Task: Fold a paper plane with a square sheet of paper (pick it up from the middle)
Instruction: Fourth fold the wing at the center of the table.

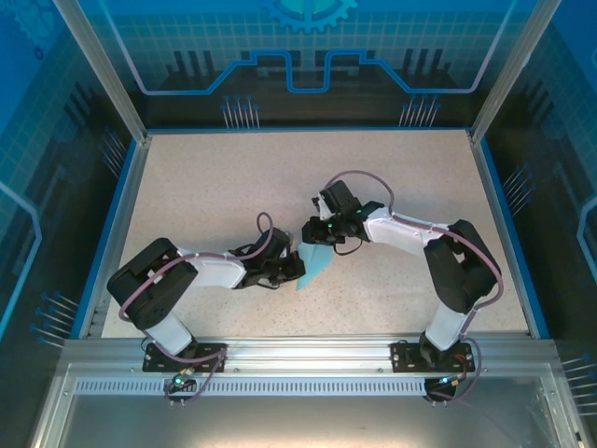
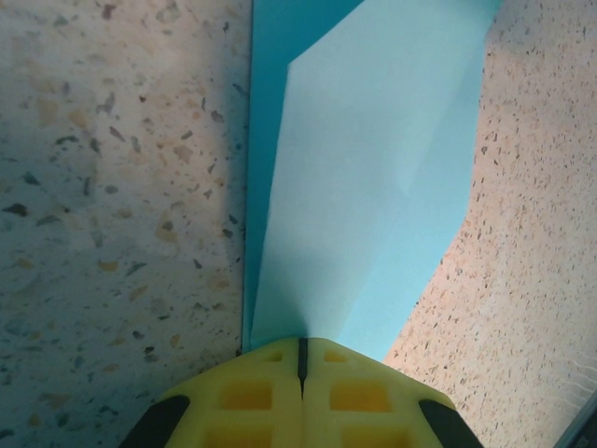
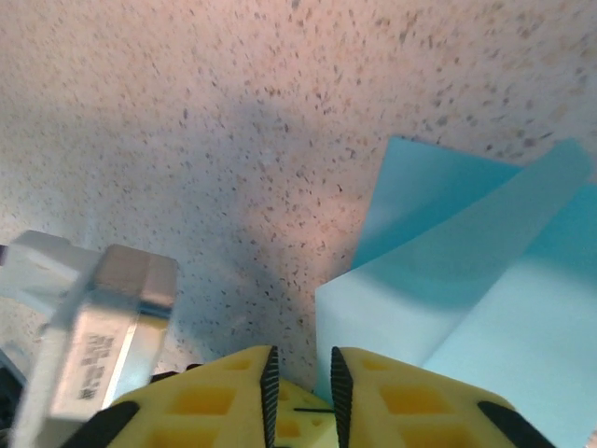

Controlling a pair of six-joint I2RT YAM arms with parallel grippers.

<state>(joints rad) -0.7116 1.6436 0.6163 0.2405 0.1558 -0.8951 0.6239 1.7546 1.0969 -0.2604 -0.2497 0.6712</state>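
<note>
paper (image 2: 373,168) clamped in left hand (image 2: 301,359); right hand (image 3: 303,373) unclear, open or closed; grey module's label (image 3: 89,359) blurred.

Paper (image 1: 315,265) lies on the surface (image 1: 224,177) just near of centre, between the tools: left tool (image 1: 295,267) clamped on its left edge, right tool (image 1: 324,241) just behind, at its far end, slightly right.

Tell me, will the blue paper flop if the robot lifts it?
Probably a bit floppy: the blue paper looks thin, though its folded layers should stiffen it. It likely weighs almost nothing, since the left gripper seems to hold it by one pinched tip. A push would probably slide it across the table.
</note>
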